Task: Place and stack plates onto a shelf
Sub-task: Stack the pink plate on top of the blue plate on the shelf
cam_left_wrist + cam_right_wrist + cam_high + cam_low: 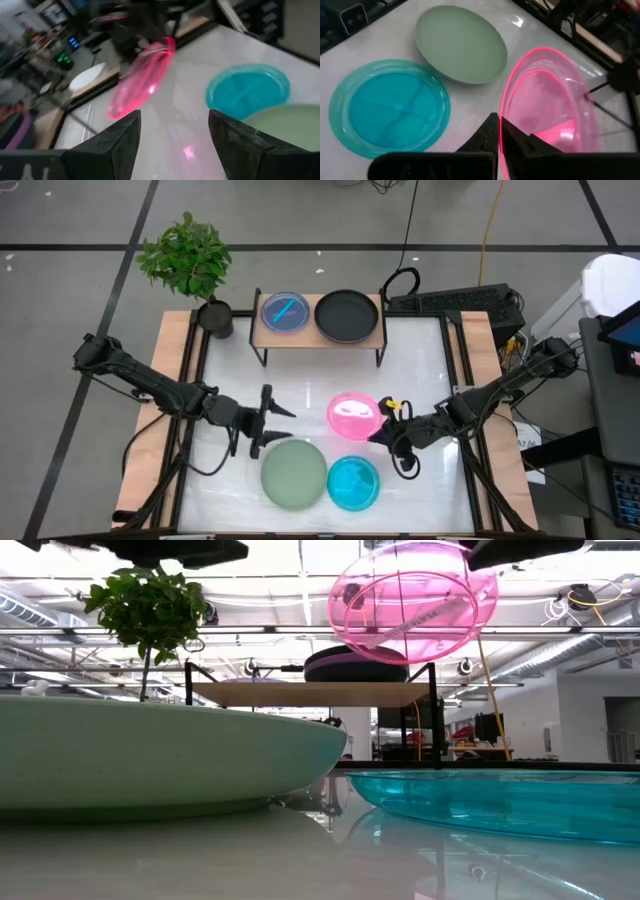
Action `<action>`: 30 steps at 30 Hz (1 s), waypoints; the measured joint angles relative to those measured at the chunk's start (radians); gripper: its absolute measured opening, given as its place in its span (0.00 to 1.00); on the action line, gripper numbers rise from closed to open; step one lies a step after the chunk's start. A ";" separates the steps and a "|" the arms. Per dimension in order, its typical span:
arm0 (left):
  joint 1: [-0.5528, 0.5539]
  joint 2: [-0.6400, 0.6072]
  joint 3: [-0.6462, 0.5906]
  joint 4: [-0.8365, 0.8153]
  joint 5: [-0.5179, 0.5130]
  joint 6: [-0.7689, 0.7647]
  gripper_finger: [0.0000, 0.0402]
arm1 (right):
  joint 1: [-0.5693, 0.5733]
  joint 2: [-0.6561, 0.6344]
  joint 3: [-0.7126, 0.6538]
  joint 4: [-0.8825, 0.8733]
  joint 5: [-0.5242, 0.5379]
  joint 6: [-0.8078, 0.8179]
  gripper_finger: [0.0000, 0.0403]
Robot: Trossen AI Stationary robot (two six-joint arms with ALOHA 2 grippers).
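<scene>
My right gripper (383, 427) (501, 122) is shut on a translucent pink plate (352, 416) (415, 600), which is raised and tilted above the table. A sage green plate (294, 473) (461, 42) and a translucent cyan plate (353, 483) (390, 107) lie flat on the table near the front edge. My left gripper (272, 430) (175, 125) hangs open just beyond the green plate, touching nothing. The shelf (318, 338) stands at the far side. It carries a purple plate with a thin cyan stick across it and a black plate (347, 315). My right gripper pinches the pink plate's rim (503, 142) between its two fingers, one finger (487, 132) outside the rim and one (522, 142) over the inner face. It comes from the table's right side. The plate is lifted clear and tilted, its far part higher.
A potted plant (188, 258) stands at the table's far left corner beside the shelf. Wooden rails (180, 380) edge the white tabletop. Bare table lies between the shelf and the lifted pink plate. Cables and equipment sit beyond the right edge.
</scene>
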 joint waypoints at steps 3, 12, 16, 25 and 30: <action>0.001 0.062 0.000 0.028 0.028 0.083 0.59 | -0.005 0.000 0.000 0.000 -0.020 0.022 0.00; 0.012 0.244 0.016 0.312 0.032 0.303 0.59 | -0.006 0.007 0.000 0.078 -0.105 0.008 0.00; 0.055 0.289 0.058 0.312 0.081 0.301 0.59 | -0.011 0.013 0.000 0.109 -0.134 -0.034 0.00; 0.146 0.328 0.104 0.296 0.262 0.300 0.59 | -0.041 0.017 0.000 0.103 -0.177 -0.043 0.00; 0.179 0.328 0.104 0.264 0.322 0.311 0.59 | -0.041 0.017 0.000 0.104 -0.177 -0.048 0.00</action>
